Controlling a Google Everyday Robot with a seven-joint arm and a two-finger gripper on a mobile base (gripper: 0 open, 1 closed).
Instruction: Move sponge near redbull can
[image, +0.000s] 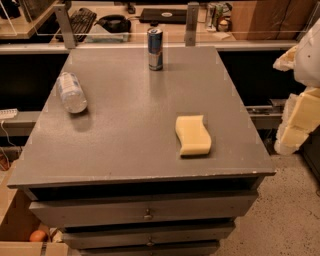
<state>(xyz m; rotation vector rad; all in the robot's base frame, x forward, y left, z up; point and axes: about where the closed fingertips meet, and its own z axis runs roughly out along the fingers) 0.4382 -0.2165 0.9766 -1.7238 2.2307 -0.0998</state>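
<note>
The sponge (193, 135) is a pale yellow foam block with wavy sides, lying flat on the right front part of the grey cabinet top (135, 115). The redbull can (155, 48) stands upright at the far middle of the top, well apart from the sponge. My gripper (300, 117) is at the right edge of the view, off the cabinet and to the right of the sponge, showing as yellowish blocks below a white arm part.
A clear plastic water bottle (71, 92) lies on its side at the left of the top. Drawers (145, 210) face the front. A desk with a keyboard (80, 22) and a laptop (162, 15) stands behind. An orange ball (37, 236) sits in a cardboard box at lower left.
</note>
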